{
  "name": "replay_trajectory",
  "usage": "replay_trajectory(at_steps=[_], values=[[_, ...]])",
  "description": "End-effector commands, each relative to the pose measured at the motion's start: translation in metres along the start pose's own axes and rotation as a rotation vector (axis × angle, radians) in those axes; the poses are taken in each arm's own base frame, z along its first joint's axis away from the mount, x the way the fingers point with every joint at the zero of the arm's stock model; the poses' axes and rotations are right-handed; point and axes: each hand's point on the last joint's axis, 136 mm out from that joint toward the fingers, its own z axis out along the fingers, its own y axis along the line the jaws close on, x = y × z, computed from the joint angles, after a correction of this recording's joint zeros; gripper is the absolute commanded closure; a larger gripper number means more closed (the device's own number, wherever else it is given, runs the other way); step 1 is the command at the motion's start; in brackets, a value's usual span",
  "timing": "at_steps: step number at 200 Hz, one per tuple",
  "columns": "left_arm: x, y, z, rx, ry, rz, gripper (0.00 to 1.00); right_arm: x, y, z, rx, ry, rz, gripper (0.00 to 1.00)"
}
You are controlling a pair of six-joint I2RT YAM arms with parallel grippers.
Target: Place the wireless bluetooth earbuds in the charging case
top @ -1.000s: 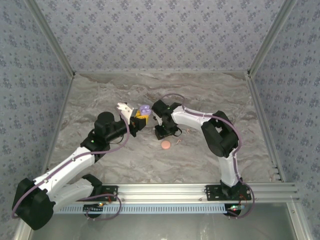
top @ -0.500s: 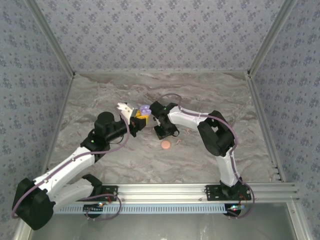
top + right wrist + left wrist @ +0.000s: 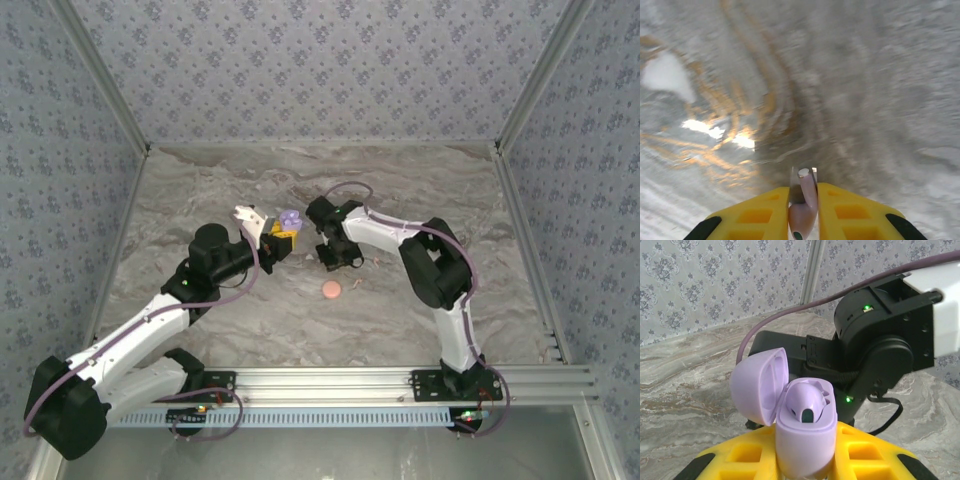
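Grey marbled tabletop [image 3: 200,190], matte, between patterned walls. Narrowed within the last second: right gripper [image 3: 804,189], now clenched on a pale pink earbud [image 3: 801,215], glossy and tapered, tip poking past the yellow ribbed fingers. Pick judged complete, insertion next. Just left of it, left gripper [image 3: 282,234] clamped on the charging case [image 3: 805,445]: smooth lavender plastic, rounded, lid hinged open leftward, lavender earbud [image 3: 807,401] seated inside.

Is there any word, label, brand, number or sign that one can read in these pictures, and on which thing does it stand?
None. The lavender charging case, the pinched earbud, the yellow fingers and the right arm's black housing carry no readable text; the wallpaper shows only flowers.
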Motion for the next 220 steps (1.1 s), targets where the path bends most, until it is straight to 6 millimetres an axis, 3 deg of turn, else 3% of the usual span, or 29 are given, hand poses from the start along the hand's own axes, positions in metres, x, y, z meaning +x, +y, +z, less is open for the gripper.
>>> replay_trajectory(at_steps=[1,58,94,148,191,220], values=[[-0.013,-0.003,0.0,0.018,-0.045,0.017,0.77,-0.008,-0.027,0.002,0.048,0.005,0.062,0.79],[-0.011,-0.003,0.003,0.021,-0.039,0.012,0.77,-0.02,-0.061,0.008,0.043,0.002,0.133,0.78],[-0.01,-0.002,0.004,0.021,-0.034,0.009,0.77,-0.023,-0.063,0.003,0.025,-0.007,0.132,0.64],[-0.011,-0.003,0.004,0.022,-0.034,0.011,0.77,-0.033,-0.056,-0.025,-0.03,-0.089,0.113,0.6],[-0.011,-0.004,0.004,0.024,-0.035,0.012,0.77,-0.038,-0.067,-0.03,-0.024,-0.111,0.139,0.62],[-0.01,-0.004,0.004,0.025,-0.032,0.011,0.77,-0.038,-0.077,-0.027,0.006,-0.094,0.163,0.71]])
